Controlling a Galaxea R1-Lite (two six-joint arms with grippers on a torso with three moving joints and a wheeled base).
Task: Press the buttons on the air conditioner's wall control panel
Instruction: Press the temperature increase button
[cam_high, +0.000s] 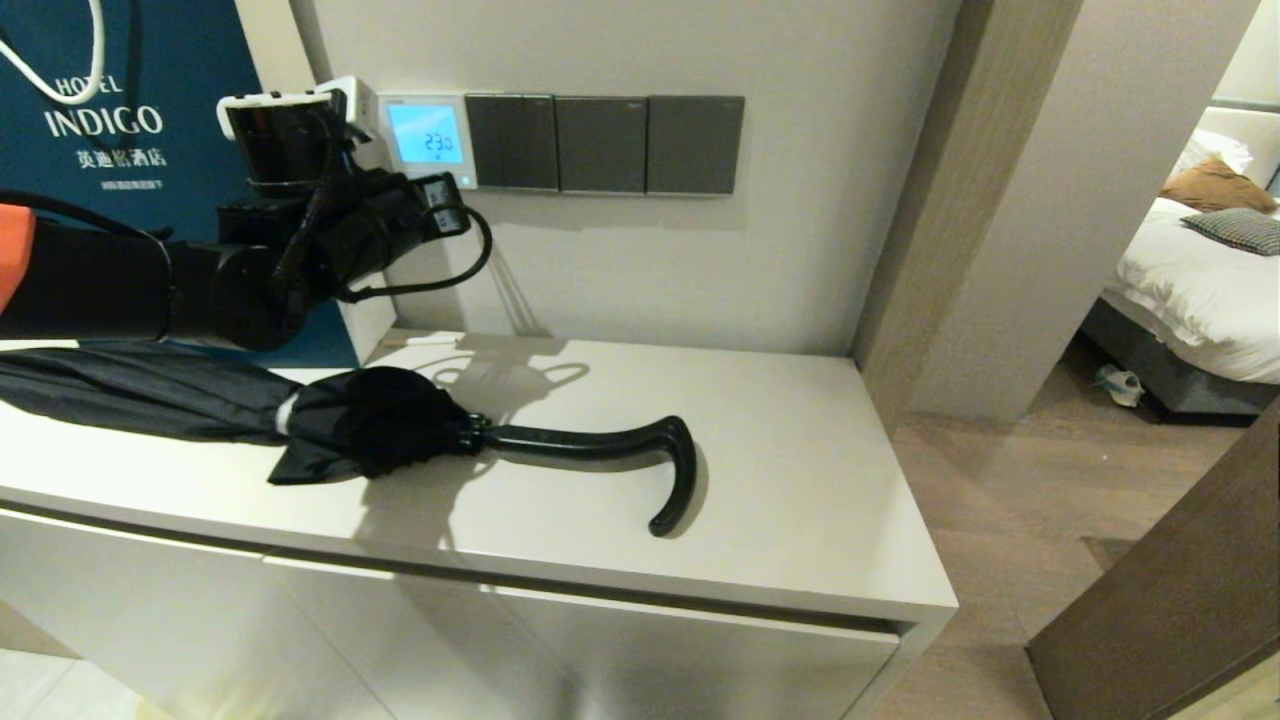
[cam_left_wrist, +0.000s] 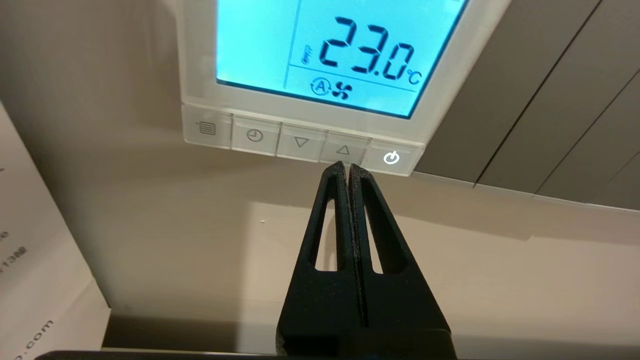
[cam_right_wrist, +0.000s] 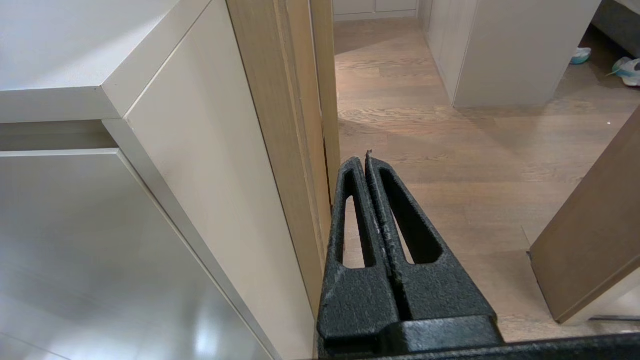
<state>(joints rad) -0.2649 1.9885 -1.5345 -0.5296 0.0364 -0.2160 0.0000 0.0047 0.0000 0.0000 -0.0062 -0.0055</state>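
The left arm reaches in level from the 9 o'clock edge of the head view, its wrist raised toward the wall above the counter (cam_high: 800, 470). The left tool (cam_left_wrist: 348, 167) is clenched, its two black fingers (cam_left_wrist: 330, 210) pressed flat together with nothing between them. Their joined tip sits at the lower edge of the buttons (cam_left_wrist: 302, 141), right under the up-arrow button (cam_left_wrist: 342, 149) and just beside the lit power button (cam_left_wrist: 391, 158); whether the tip actually touches cannot be told.

The air conditioner's wall control panel (cam_high: 428, 140) is mounted flat on the wall at about 11 o'clock in the head view, facing out into the room. Its screen (cam_left_wrist: 345, 45) glows light blue and reads 23.0 °C with a fan mark beneath. The button row runs lengthwise along the panel's bottom edge, parallel to the screen's lower side. Dark grey switch plates (cam_high: 605, 143) adjoin the panel toward 3 o'clock.

The right tool (cam_right_wrist: 366, 162) hangs low beside the cabinet's end, over the wooden floor (cam_right_wrist: 450, 150), fingers closed on nothing.

A folded black umbrella (cam_high: 400, 425) lies on the counter, its hooked handle pointing toward 3 o'clock.
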